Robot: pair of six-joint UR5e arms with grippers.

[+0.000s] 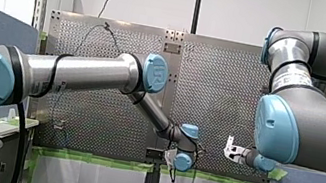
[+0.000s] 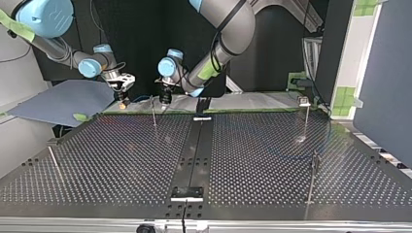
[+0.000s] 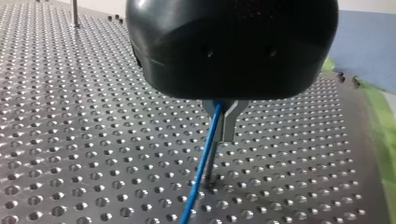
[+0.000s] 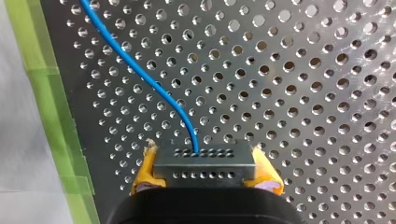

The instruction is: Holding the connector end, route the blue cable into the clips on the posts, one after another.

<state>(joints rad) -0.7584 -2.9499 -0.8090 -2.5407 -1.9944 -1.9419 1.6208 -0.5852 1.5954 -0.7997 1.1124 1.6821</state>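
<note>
Connector point(image 4: 204, 161) of the blue cable point(image 4: 140, 70) sat clamped between the yellow pads point(image 4: 144, 176) of my right gripper point(image 4: 205, 173), with the jaws closed on its two short ends. From the connector's upper face the cable ran ahead of that gripper in a curve over the perforated table point(image 4: 303, 93), toward the green tape point(image 4: 46, 93) along the table's edge.

My left gripper point(image 3: 227, 133) had its metal fingers drawn together. The cable passed between them and hung on below toward the table, so the grip appeared closed on the cable.

In the top view, both grippers hung over the far edge, at about 11 o'clock of the table. A thin post point(image 2: 153, 110) stood between them, with my right gripper at its 9 o'clock and my left gripper at its 3 o'clock. Another post point(image 2: 307, 119) stood at the table's 2 o'clock.
</note>
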